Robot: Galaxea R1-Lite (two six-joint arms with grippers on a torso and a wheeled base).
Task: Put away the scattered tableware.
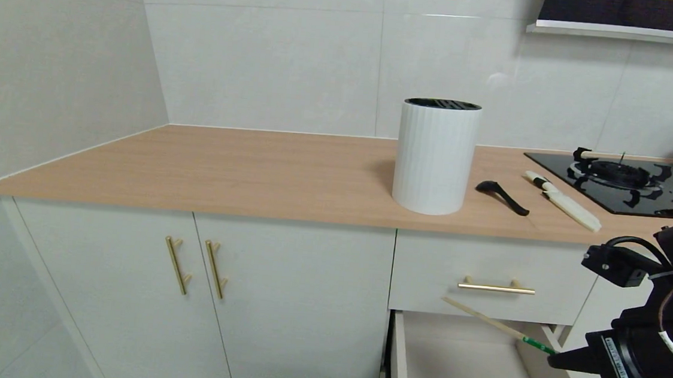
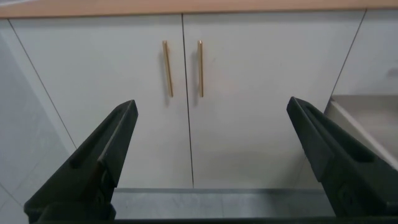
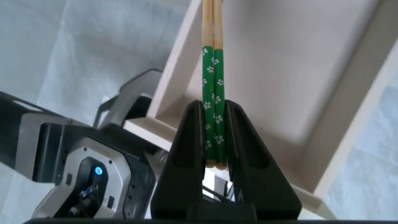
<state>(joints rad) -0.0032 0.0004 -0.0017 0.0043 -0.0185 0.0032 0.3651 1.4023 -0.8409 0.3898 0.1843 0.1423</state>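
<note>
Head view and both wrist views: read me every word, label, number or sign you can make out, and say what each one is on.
No text can be read in any view.
The label on the arm behind the right gripper: there is print, but it is too small to read.
The chopsticks: white flower marks on green, no letters or numbers.

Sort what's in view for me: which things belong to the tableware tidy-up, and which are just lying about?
Job: chopsticks held in the right claw over the open drawer; black spoon and knife on the counter; white utensil holder.
Just there: gas hob, cabinet doors, wall tiles.
</note>
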